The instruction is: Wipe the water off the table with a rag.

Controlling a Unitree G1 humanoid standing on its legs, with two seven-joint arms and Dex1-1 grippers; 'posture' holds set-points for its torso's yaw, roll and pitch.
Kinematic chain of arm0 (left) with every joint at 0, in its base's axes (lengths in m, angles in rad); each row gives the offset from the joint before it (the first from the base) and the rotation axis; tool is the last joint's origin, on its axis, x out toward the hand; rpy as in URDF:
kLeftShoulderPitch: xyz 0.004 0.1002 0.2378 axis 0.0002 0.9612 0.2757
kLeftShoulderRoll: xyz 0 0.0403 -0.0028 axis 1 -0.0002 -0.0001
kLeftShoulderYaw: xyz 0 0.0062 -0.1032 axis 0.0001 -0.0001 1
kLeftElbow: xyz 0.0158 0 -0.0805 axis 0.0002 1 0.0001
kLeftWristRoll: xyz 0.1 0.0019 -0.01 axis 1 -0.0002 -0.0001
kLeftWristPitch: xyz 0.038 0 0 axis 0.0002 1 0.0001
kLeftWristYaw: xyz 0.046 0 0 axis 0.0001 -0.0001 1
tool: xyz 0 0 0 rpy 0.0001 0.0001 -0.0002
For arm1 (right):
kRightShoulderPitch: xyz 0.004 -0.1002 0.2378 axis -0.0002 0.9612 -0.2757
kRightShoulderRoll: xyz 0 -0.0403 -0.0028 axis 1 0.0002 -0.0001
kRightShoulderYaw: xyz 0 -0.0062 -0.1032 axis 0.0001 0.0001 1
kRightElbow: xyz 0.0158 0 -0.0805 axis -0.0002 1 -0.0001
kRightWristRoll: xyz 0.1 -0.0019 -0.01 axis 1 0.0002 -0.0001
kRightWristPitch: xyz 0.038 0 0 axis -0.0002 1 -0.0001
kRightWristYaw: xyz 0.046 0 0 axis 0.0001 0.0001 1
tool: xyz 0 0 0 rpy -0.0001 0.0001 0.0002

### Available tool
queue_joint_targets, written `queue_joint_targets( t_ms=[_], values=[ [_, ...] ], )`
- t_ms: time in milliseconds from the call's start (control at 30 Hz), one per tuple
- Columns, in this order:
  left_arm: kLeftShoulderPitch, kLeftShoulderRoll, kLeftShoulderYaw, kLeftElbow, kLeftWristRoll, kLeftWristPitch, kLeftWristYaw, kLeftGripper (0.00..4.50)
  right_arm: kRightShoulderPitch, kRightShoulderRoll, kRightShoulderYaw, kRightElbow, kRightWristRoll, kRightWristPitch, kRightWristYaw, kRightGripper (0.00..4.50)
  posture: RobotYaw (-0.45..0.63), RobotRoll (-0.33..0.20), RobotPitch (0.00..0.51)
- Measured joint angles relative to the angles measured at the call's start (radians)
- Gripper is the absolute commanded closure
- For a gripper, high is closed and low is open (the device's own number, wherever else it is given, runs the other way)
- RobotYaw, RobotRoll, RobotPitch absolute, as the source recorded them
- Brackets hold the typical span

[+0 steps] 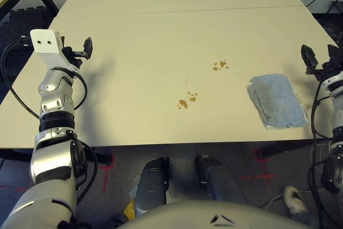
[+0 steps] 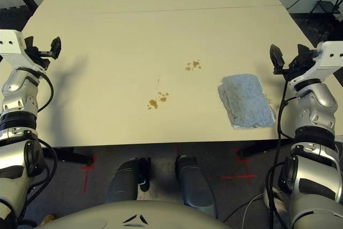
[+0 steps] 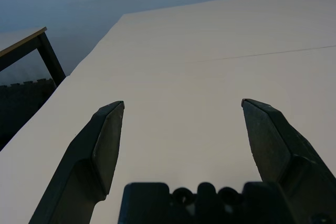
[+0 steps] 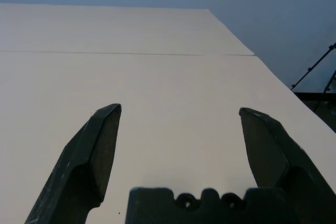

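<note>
While my left gripper (image 3: 182,103) and right gripper (image 4: 180,108) both stand open and empty, the blue-grey terry rag (image 1: 277,102) lies on the beige table (image 1: 144,41). Left of the rag sit two clusters of orange-brown water spots (image 1: 183,103).

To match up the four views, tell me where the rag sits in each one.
Left eye view: rag right of centre, near the table's front edge.
Right eye view: same rag, also right of centre.
Left wrist view: not in it.
Right wrist view: not in it.
Shared landmark: the seam across the table.
</note>
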Motion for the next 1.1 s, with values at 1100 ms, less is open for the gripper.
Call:
queue_joint_targets(
  t_ms=[1100],
  values=[
    [0.225, 0.039, -0.071, -0.437, -0.257, 0.295, -0.638, 0.00, -0.012, -0.052, -0.042, -0.004, 0.032, 0.082, -0.003, 0.03, -0.12, 0.000, 0.154]
  ],
)
